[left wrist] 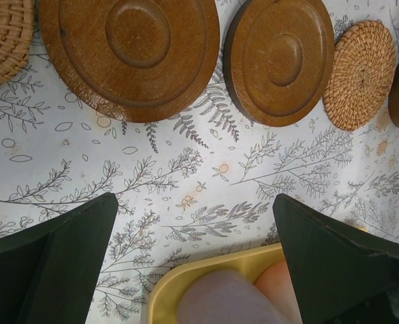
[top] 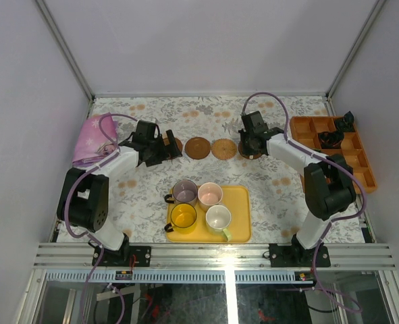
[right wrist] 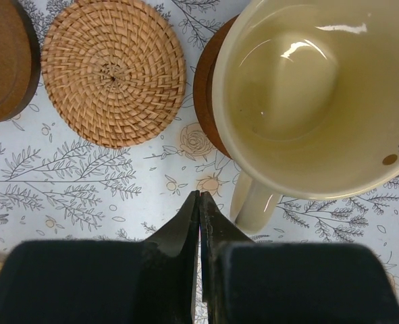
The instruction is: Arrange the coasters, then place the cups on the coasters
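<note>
**Standing on a coaster: one cream cup; four cups on the tray**

From above, you have the left gripper [top: 164,150] at the left end of a row of coasters [top: 197,148] on the floral table [top: 273,196], and the right gripper [top: 250,145] at its right end. Nearer the arm bases, the yellow tray [top: 242,202] carries the purple-grey cup [top: 184,192], pink cup [top: 210,196], yellow cup [top: 183,217] and white cup [top: 218,219] with the green handle.

Your left wrist camera shows that gripper released. Its fingers [left wrist: 57,263] are spread wide over bare cloth with nothing between them. Wooden coasters [left wrist: 128,50] and two woven coasters [left wrist: 359,74] lie beyond.

Your right wrist camera shows that gripper clenched on nothing, its fingertips pressed together just beside the handle [right wrist: 253,199] of the cream cup [right wrist: 307,94]. The cup stands upright on a wooden coaster [right wrist: 206,101], with a woven coaster just to its left.
</note>
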Robot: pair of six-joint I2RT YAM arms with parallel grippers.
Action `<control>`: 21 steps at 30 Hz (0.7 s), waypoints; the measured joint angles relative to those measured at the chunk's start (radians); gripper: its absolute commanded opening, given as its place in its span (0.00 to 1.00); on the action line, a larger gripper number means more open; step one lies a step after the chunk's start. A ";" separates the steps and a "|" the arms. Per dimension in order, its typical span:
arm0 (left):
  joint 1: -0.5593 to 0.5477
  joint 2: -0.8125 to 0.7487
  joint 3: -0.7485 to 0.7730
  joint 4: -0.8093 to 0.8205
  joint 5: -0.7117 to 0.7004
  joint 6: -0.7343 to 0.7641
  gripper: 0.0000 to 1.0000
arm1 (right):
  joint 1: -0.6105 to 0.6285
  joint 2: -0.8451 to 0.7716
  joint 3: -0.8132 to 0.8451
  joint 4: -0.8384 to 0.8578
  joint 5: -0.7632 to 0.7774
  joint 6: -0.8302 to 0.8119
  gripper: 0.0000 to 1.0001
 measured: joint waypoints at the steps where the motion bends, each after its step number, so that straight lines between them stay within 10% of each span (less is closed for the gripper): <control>1: 0.000 0.003 0.002 0.000 0.000 0.000 1.00 | 0.000 0.002 0.000 0.001 0.004 -0.002 0.00; 21: -0.004 0.016 0.008 0.000 0.000 0.000 1.00 | 0.000 0.011 0.005 0.010 0.082 -0.003 0.00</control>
